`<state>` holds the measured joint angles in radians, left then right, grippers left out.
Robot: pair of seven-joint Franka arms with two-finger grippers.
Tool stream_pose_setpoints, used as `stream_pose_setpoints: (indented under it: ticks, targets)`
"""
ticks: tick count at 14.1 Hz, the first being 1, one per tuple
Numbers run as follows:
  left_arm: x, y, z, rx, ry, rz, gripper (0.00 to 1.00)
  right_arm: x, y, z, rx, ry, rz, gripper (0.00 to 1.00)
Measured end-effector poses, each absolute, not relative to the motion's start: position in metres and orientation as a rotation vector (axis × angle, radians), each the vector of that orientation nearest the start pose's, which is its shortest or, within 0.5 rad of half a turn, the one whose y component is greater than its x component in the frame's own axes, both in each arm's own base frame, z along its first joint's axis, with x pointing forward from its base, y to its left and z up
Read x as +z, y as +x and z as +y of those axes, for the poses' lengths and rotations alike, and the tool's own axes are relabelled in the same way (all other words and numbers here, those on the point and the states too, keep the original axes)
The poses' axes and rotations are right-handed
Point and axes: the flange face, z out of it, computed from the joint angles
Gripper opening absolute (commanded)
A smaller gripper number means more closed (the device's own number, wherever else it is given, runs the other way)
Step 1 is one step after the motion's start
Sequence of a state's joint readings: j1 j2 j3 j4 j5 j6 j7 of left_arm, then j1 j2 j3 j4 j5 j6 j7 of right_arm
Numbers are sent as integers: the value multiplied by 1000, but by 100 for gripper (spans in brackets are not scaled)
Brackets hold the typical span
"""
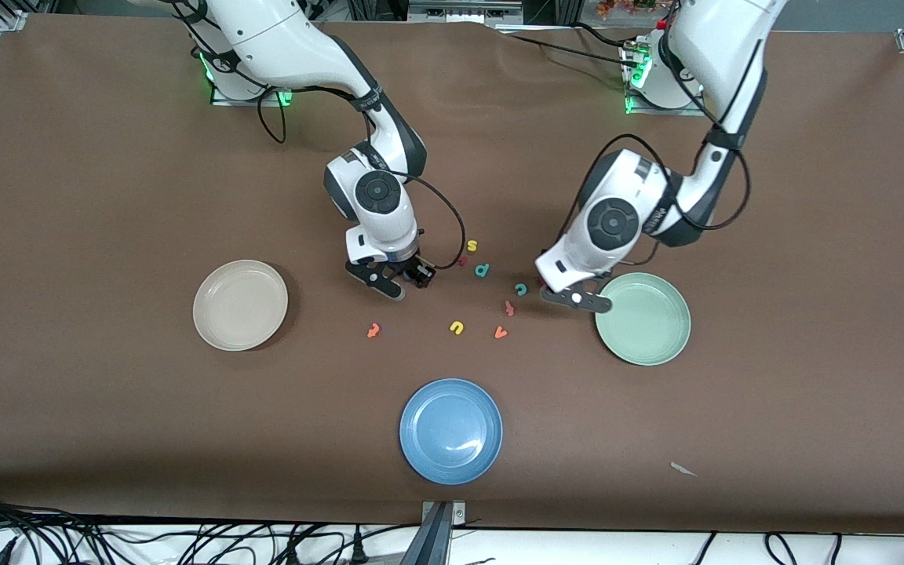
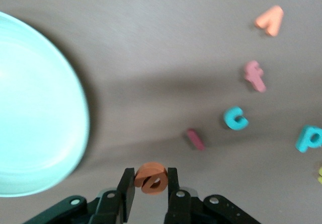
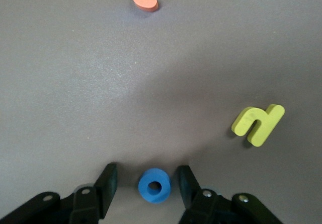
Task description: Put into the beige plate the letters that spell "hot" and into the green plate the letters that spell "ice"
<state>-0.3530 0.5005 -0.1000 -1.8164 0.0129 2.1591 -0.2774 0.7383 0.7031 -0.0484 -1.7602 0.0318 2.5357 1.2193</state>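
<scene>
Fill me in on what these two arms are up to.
They're sorting foam letters into plates. The left gripper holds the orange e just beside the green plate. The right gripper straddles the blue o on the table, fingers not yet touching it. The beige plate has no letters in it.

In the front view the blue o (image 3: pixel 154 185) and orange e (image 2: pixel 151 178) are hidden under the grippers, while the left wrist view is blurred and cuts off the green plate (image 2: pixel 35 113).
</scene>
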Motion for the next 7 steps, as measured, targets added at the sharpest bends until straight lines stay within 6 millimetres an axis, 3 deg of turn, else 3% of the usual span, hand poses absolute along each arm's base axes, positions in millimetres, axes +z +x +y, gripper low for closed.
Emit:
stream_pose_setpoints:
  ticks: [5, 7]
  targets:
    - [257, 608, -189, 213, -3084, 228, 18, 175, 511, 433, -71, -2970, 818, 37]
    - [254, 611, -176, 223, -3085, 233, 18, 175, 511, 433, -68, -2973, 818, 34]
